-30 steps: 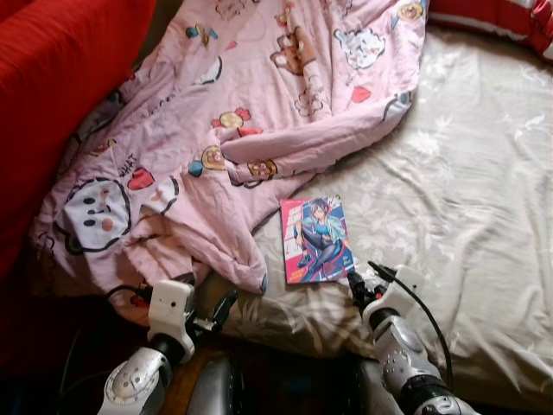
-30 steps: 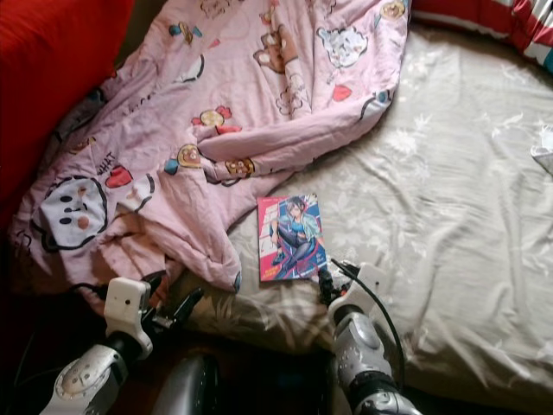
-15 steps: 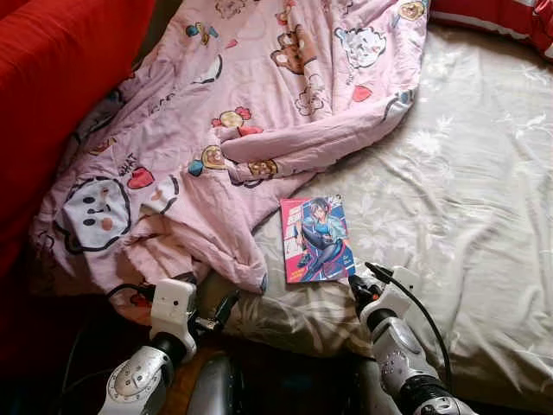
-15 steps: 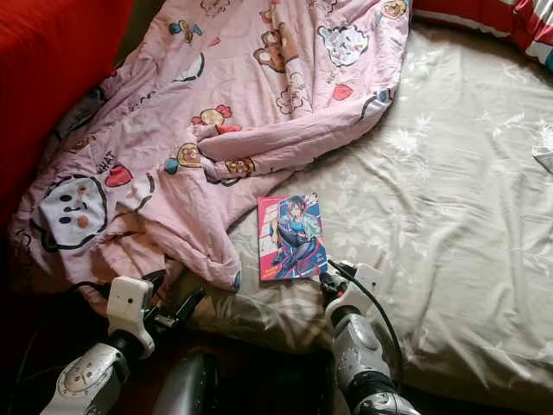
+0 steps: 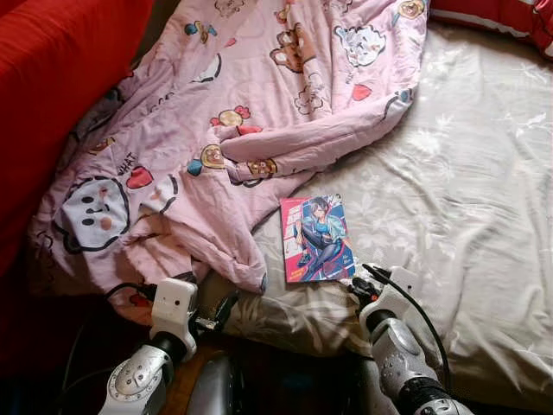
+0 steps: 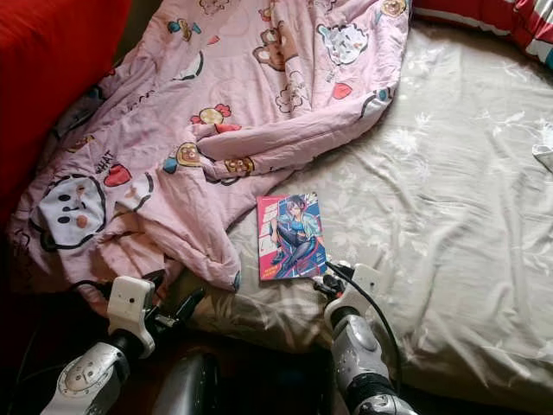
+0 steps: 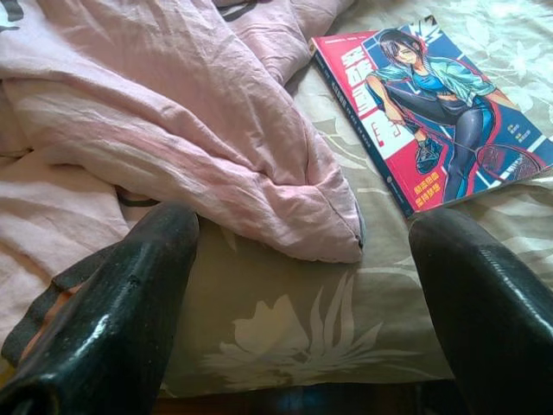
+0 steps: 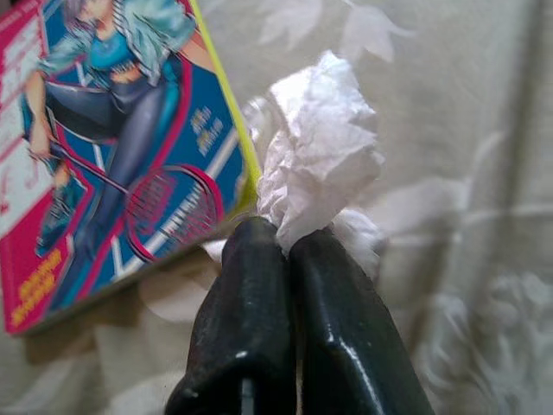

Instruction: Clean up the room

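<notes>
In the head views, a bed (image 5: 484, 173) covered with a pale floral sheet lies before the robot. A pink cartoon-print blanket (image 5: 259, 95) is heaped over the bed's left half, its folded corner reaching down toward the near edge. A comic book (image 5: 317, 239) with a red and blue cover lies flat on the sheet just right of that corner. A red cloth (image 5: 52, 95) hangs along the left side, and a red striped pillow (image 5: 510, 17) sits at the far right corner. The left tool (image 5: 220, 313) hovers low at the bed's near edge, below the blanket. The right tool (image 5: 356, 287) sits at the book's lower right corner.

In the left wrist view, the left tool (image 7: 302, 294) is released, its two black fingers (image 7: 112, 303) spread wide with nothing between them. Beyond them lie the blanket's (image 7: 173, 130) folded corner and the comic book (image 7: 432, 112), side by side on the sheet.

In the right wrist view, the right tool (image 8: 283, 246) is clenched on a crumpled white tissue (image 8: 320, 156), which sticks up from between the closed fingertips. The tissue is just beside the comic book's (image 8: 104, 147) yellow-edged corner, above the bed sheet (image 8: 467, 173).
</notes>
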Motion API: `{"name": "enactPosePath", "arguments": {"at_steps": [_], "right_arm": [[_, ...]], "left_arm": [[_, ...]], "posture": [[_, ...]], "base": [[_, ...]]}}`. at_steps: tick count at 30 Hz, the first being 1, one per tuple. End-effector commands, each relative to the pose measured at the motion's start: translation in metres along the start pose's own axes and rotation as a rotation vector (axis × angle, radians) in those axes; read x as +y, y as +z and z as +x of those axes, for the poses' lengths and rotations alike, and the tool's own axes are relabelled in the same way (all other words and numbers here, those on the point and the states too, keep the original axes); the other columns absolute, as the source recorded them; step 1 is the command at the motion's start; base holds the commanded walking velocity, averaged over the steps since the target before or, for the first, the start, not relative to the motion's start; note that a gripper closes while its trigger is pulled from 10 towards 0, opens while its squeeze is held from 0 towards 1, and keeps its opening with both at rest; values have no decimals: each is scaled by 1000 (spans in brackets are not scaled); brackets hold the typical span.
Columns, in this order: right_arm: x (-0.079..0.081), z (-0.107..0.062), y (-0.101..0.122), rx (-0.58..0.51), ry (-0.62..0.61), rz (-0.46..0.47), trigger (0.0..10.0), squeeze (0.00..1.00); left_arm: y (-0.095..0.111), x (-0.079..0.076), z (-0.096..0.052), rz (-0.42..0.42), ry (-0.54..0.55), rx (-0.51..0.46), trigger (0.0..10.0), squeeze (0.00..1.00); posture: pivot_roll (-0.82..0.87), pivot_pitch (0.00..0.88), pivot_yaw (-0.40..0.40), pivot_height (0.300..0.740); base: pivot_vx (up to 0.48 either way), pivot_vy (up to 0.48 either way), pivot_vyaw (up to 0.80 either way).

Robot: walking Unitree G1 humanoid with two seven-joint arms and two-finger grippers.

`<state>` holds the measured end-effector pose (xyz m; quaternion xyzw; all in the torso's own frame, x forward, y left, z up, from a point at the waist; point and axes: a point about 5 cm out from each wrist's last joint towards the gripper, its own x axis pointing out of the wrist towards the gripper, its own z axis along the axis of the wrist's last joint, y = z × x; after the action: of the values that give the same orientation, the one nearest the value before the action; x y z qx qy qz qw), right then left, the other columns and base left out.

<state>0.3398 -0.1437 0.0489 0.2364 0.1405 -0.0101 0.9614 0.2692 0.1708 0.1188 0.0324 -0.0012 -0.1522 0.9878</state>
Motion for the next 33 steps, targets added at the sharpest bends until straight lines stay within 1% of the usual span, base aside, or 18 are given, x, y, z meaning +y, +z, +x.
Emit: {"name": "enactPosePath", "arguments": {"at_steps": [1, 3, 5, 6, 7, 11, 12, 13, 17, 18, 19, 20, 21, 25, 26, 28, 31, 33], "right_arm": [[-7, -6, -14, 32, -28, 9, 0, 0], [-10, -7, -15, 32, -39, 10, 0, 0], [-13, -9, -12, -4, -60, -32, 0, 0], [-13, -9, -12, -4, -60, -32, 0, 0], [-13, -9, -5, -53, -53, -53, 0, 0], [-12, -12, 9, -154, -46, -68, 0, 0], [-12, -17, 17, -219, -34, -120, 0, 0], [-12, -20, 20, -244, -28, -141, 0, 0], [-12, -34, 27, -316, -28, -179, 0, 0], [-10, -42, 31, -350, -16, -227, 2000, 0], [-10, -42, 31, -350, -16, -227, 2000, 0], [-8, -48, 33, -368, -6, -247, 10000, 0], [-5, -53, 35, -372, 5, -256, 10000, 0], [3, -61, 38, -383, 52, -333, 10000, 0], [1, -61, 38, -380, 44, -333, 10000, 0], [-8, -59, 40, -366, -27, -332, 10000, 0], [-7, -55, 43, -361, -34, -336, 10000, 0], [-4, -55, 43, -353, -21, -339, 10000, 0]], "left_arm": [[-9, -2, -4, -8, 4, 30, 10000, 0], [-9, -2, -4, -9, 5, 30, 10000, 0], [-10, -3, -4, -10, 7, 29, 10000, 0], [-10, -3, -4, -10, 7, 29, 10000, 0], [-10, -3, -4, -11, 11, 28, 10000, 0], [-10, -2, -5, -15, 21, 25, 10000, 0], [-11, -2, -5, -17, 28, 25, 10000, 0], [-12, -2, -5, -18, 31, 25, 10000, 0], [-14, -4, -4, -26, 39, 21, 10000, 0], [-14, -5, -2, -28, 42, 17, 10000, 0], [-14, -5, -2, -28, 42, 17, 10000, 0], [-13, -5, 0, -32, 48, 9, 10000, 0], [-13, -4, 2, -37, 53, 5, 10000, 0], [-14, -4, 4, -47, 72, 4, 10000, 0], [-15, -4, 3, -53, 81, 4, 10000, 0], [-17, -4, 3, -58, 98, 3, 10000, 0], [-18, -2, 1, -65, 119, 4, 10000, 0], [-21, 1, 0, -76, 142, 10, 10000, 0]], "posture": [[46, 438, 79, 628], [43, 438, 77, 628], [44, 439, 72, 628], [44, 439, 72, 628], [37, 440, 66, 628], [21, 443, 56, 628], [12, 441, 52, 628], [8, 439, 50, 628], [-13, 421, 44, 628], [-23, 411, 40, 628], [-23, 411, 40, 628], [-32, 410, 38, 628], [-41, 409, 36, 628], [-57, 408, 36, 628], [-59, 403, 33, 628], [-53, 398, 26, 643], [-52, 392, 19, 663], [-50, 387, 14, 678]], "base": [[0, 0, 0], [0, 0, 0], [0, 0, 0], [0, 0, 0], [0, 0, 0], [0, 0, 0], [0, 0, 0], [0, 0, 0], [0, 0, 0], [0, 0, 0], [0, 0, 0], [0, 0, 0], [0, 0, 0], [0, 0, 0], [0, 0, 0], [0, 0, 0], [0, 0, 0], [0, 0, 0]]}}
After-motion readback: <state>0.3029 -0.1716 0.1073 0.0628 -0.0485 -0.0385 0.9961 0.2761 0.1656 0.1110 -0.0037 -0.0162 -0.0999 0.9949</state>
